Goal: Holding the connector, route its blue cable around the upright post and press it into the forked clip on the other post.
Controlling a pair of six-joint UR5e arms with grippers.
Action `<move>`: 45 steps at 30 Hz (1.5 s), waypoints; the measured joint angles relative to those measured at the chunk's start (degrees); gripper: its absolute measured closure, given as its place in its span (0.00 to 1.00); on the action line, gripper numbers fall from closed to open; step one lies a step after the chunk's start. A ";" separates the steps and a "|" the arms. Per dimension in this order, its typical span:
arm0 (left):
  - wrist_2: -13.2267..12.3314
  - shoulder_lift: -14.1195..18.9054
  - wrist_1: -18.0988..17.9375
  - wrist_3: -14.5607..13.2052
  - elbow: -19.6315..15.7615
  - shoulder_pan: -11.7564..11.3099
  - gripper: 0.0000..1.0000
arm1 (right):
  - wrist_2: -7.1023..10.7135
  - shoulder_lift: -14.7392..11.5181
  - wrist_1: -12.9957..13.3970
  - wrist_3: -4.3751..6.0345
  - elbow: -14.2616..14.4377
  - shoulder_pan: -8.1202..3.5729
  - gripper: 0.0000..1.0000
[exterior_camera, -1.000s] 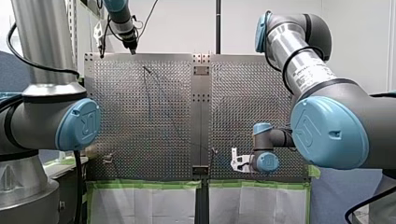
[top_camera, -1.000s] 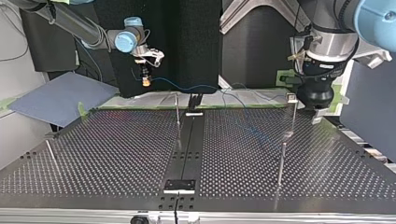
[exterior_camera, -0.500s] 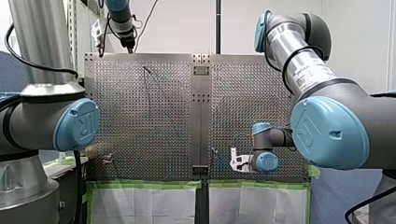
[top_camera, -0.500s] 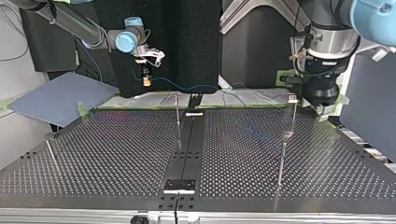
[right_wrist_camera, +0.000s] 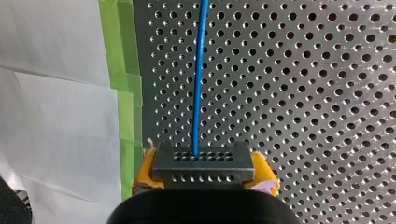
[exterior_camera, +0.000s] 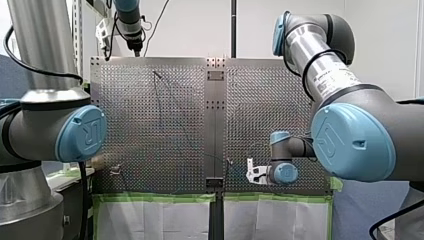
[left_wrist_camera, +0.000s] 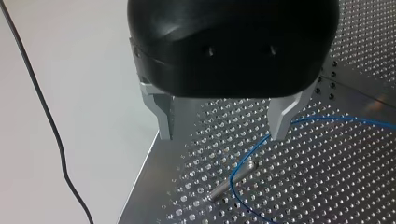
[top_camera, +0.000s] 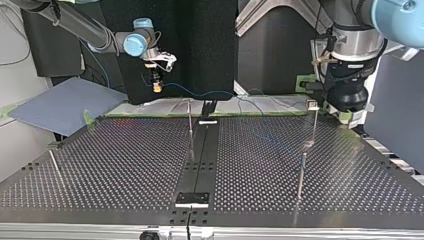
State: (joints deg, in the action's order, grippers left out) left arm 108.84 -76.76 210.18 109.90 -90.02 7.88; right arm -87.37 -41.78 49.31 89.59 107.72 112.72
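My right gripper (right_wrist_camera: pixel 204 174) is shut with its yellow pads on a dark perforated connector (right_wrist_camera: pixel 204 161). The blue cable (right_wrist_camera: pixel 198 79) runs straight out of it over the plate. In the top view my right gripper (top_camera: pixel 157 84) hangs above the table's far edge at the left. From it the cable (top_camera: pixel 220 93) sags across toward the post with the forked clip (top_camera: pixel 312 105). An upright post (top_camera: pixel 301 172) stands nearer the camera. My left gripper (left_wrist_camera: pixel 223 127) is open with nothing between its metal fingers, above a post (left_wrist_camera: pixel 232 179) and a cable loop (left_wrist_camera: pixel 247 158).
The perforated table (top_camera: pixel 125 165) carries a thin post (top_camera: pixel 190 117) near its dark centre strip (top_camera: pixel 200 160) and a leaning rod (top_camera: pixel 55 166) at the top view's left. Green tape and white paper (right_wrist_camera: pixel 56 93) border the plate's edge. A grey-blue board (top_camera: pixel 65 102) lies beyond.
My left gripper has drawn back from the clip post, rightward and a little up in the top view, toward the far edge in the front view. My right gripper has barely moved.
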 joint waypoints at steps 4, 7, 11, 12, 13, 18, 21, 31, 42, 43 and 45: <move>0.00 0.00 -0.06 0.04 0.00 0.28 0.00 | 0.00 0.01 0.00 0.04 0.00 0.00 1.00; 0.00 0.00 -0.61 -0.08 0.00 0.49 0.00 | 0.00 0.02 0.01 0.09 0.00 0.00 1.00; -0.38 0.00 -2.23 -1.26 0.00 0.64 0.00 | 0.00 0.01 -0.01 0.15 0.00 0.00 1.00; -0.59 0.00 -2.74 -1.74 -0.01 0.65 0.00 | 0.00 0.00 -0.03 0.15 0.00 0.00 1.00; -0.81 0.00 -3.18 -2.15 -0.03 0.66 0.00 | 0.00 0.00 -0.04 0.16 0.00 0.00 1.00; -2.78 -0.04 -5.73 -4.65 -0.89 0.79 0.00 | 0.00 -0.02 -0.20 0.18 -0.20 0.00 1.00; -3.26 -0.05 -7.39 -6.30 -2.34 0.88 0.00 | -0.02 -0.02 -0.41 0.24 -0.41 0.01 1.00; -2.47 -2.44 -12.60 -11.51 -7.47 2.76 0.00 | 0.01 -0.02 -0.54 0.50 -0.52 0.51 1.00; 2.25 -7.99 -18.21 -17.13 -5.00 8.19 0.00 | 0.26 0.02 -0.53 0.52 -0.53 1.09 1.00; 2.71 -8.45 -18.66 -17.58 -4.55 8.66 0.00 | 0.26 0.01 -0.53 0.52 -0.52 1.11 1.00; 3.78 -9.53 -19.75 -18.44 -3.48 9.73 0.00 | 0.26 0.02 -0.48 0.52 -0.53 1.18 1.00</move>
State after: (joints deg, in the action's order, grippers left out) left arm 112.63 -86.29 190.43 91.46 -93.50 17.61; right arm -87.11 -41.76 48.82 90.11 107.20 113.90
